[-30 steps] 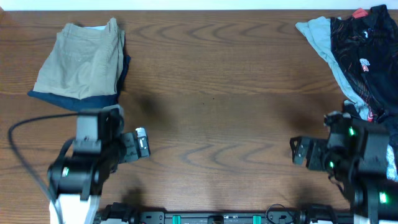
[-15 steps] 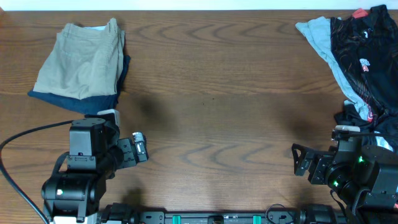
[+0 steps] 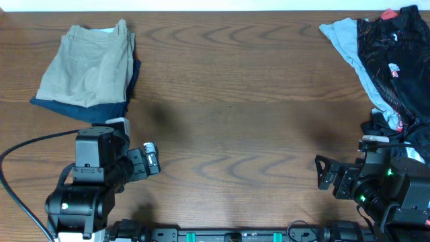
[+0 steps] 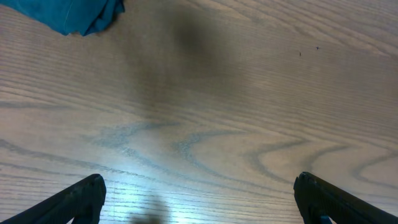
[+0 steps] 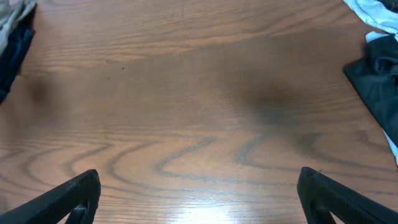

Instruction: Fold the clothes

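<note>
The khaki shorts lie folded at the table's far left, on top of a dark blue garment. A corner of that blue garment shows in the left wrist view. My left gripper is open and empty near the front left edge, well short of the stack; its fingertips frame bare wood in the left wrist view. My right gripper is open and empty at the front right; its own view shows bare wood between the fingers.
A heap of unfolded clothes sits at the far right: a pale blue garment and a black printed one, whose edge shows in the right wrist view. Bare brown wood lies between the two piles.
Between one second and half a second ago both arms drew back toward the front edge. Since then nothing has moved.
</note>
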Controlling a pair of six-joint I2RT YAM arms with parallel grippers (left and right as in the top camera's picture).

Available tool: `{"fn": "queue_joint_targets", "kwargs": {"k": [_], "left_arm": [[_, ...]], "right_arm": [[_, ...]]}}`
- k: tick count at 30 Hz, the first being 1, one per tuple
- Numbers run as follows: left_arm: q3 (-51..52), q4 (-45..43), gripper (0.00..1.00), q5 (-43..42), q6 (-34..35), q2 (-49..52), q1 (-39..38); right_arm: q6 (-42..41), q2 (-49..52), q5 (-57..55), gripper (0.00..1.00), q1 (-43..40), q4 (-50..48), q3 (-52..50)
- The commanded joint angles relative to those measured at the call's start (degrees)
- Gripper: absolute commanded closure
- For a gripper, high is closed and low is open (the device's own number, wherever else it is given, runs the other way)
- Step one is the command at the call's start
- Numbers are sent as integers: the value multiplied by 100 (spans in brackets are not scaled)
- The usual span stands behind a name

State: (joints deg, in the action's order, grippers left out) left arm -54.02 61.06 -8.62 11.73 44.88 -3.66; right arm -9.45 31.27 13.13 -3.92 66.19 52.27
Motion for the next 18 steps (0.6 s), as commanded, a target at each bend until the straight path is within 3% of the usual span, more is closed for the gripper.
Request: {"fn": "queue_joint_targets", "kwargs": {"k": [1, 9, 14, 18], "left_arm": [[35, -9, 2, 7, -52, -2, -28], [35, -9, 2, 9, -52, -2, -28], [35, -9, 2, 9, -52, -2, -28], [35, -9, 2, 9, -52, -2, -28]], "right_arm": [[-81, -44, 44, 1, 63, 11, -46], [184, -599, -564, 1, 151, -118, -232], [1047, -1497, -564, 1, 457, -1270, -1123], [1231, -2337, -562, 1, 549, -2122, -2118]]}}
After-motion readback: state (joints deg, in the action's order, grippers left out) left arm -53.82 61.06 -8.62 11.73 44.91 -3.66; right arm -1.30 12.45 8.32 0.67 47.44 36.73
